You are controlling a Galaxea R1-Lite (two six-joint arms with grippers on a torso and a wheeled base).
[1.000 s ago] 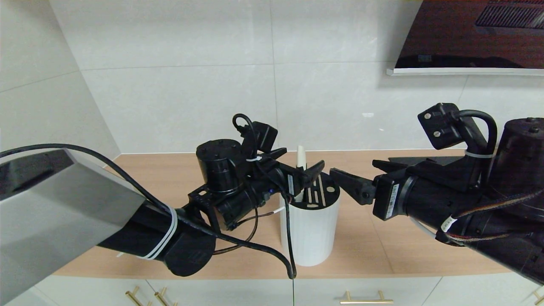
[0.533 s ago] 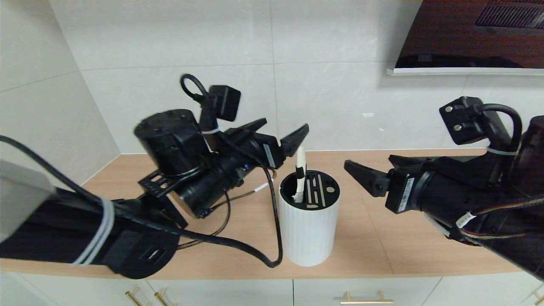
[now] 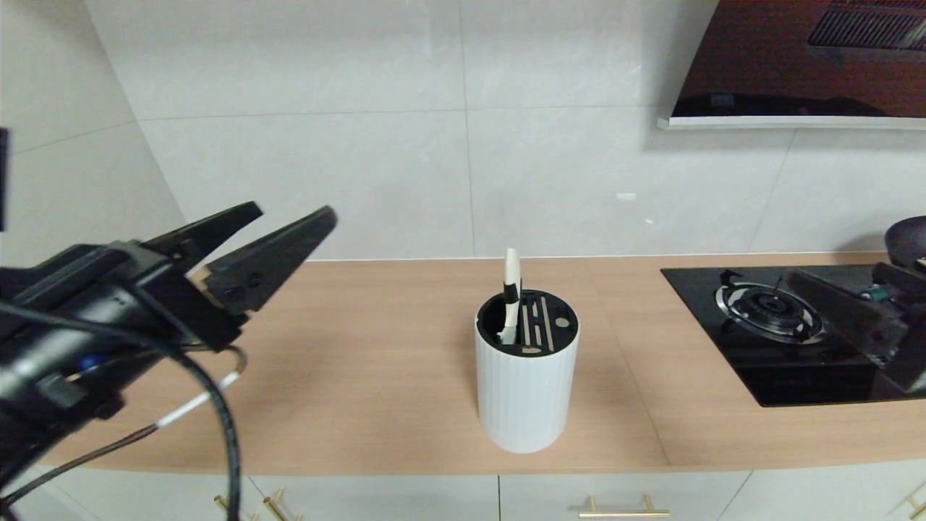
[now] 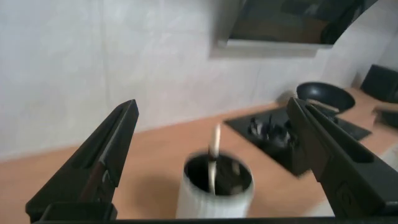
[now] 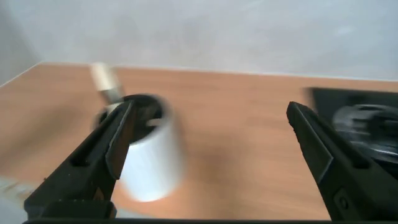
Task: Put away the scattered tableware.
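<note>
– Kitchen worktop [image 3: 362, 376] of pale wood, backed by a wall of light tiles [image 3: 325, 181]. What stands on it?

– One white ribbed holder [image 3: 527, 391] with a black slotted top, upright near the front edge, about the middle of the run. A black gas hob [image 3: 767, 340] is set into the worktop well to its right, with a dark hood [image 3: 796, 65] on the wall above and a dark pan [image 3: 908, 235] at the far right edge.

– And the tableware?

– A single utensil [image 3: 511, 289] with a white handle and a black band stands in the open compartment at the holder's left side, leaning slightly. Its working end is sunk inside, so its kind cannot be told.

– State of the claws?

– Left gripper [image 3: 293, 211] is raised above the left end of the worktop, fingers spread wide and bare, well apart from the holder. Right gripper [image 5: 211, 107] is likewise spread and bare. The dark bar over the hob in the head view is probably one of its fingers.

– Anything in the way?

– The left gripper and its black cable [image 3: 217, 405] cover much of the worktop's left end in the head view. Brass cupboard handles [image 3: 623, 512] show below the front edge
</note>
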